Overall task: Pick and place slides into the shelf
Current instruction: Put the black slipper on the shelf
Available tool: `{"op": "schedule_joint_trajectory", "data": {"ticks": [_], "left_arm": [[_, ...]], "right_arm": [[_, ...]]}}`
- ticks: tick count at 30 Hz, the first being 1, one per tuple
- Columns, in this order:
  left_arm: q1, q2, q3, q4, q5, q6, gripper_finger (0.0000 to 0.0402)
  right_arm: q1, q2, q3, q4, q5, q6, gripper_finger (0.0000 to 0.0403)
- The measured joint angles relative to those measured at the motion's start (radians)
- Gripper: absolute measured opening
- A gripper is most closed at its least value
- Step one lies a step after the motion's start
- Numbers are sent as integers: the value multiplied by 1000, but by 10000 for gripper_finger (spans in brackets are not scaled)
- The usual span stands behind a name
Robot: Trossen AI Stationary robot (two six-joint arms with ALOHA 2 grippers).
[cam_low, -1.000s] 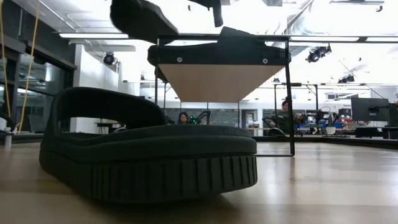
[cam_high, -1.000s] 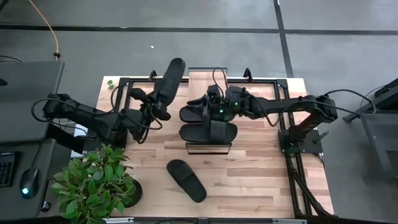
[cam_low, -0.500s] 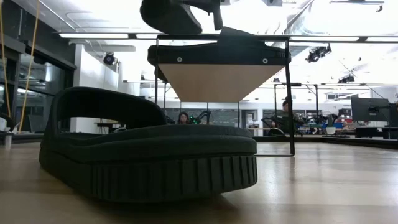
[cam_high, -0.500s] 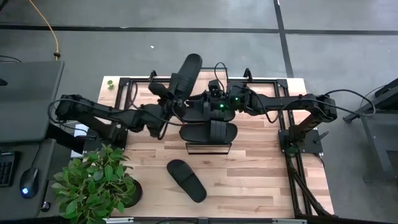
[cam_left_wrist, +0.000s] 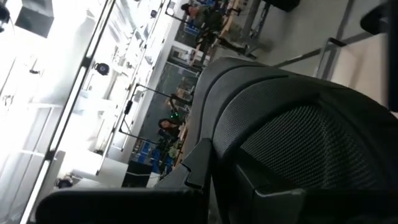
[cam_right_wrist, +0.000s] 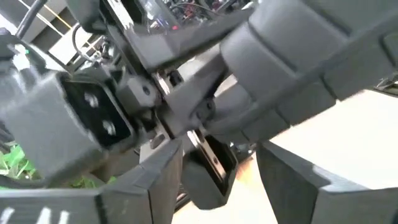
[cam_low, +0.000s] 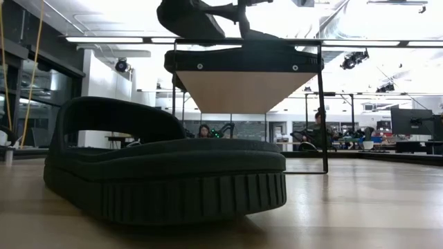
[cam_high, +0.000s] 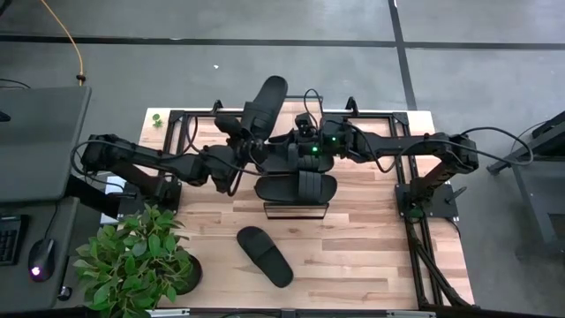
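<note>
Since a second ago the left arm has swung its black slip-on slide [cam_high: 263,106] from the upper left of the table in toward the centre, where it now hangs tilted above the far end of the narrow wood-topped shelf on a thin dark frame [cam_low: 242,90].

High view: the pale butcher-block tabletop [cam_high: 371,247] fills the middle of the frame on grey floor, with a leafy green potted plant [cam_high: 137,261] at its lower-left corner. Two more black slides [cam_high: 296,187] lie on the shelf at centre, and a fourth black slide [cam_high: 265,256] lies apart on the bare wood below it, filling the low view's foreground. Behind the table, the low view shows a bright room with ceiling lights and seated people.

The left gripper [cam_high: 240,141] is clamped tight on the raised slide. The right gripper [cam_high: 300,148], at upper centre over the shelf, has its dark fingers [cam_right_wrist: 155,180] spread apart, holding nothing, with the left arm's wrist just beyond them.
</note>
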Motion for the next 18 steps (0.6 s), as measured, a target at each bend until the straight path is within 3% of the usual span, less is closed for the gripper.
{"op": "schedule_joint_trajectory", "data": {"ticks": [18], "left_arm": [[-4, 0, -2, 5, 29, -5, 20]], "right_arm": [[-13, 0, 0, -36, 119, -12, 218]]}}
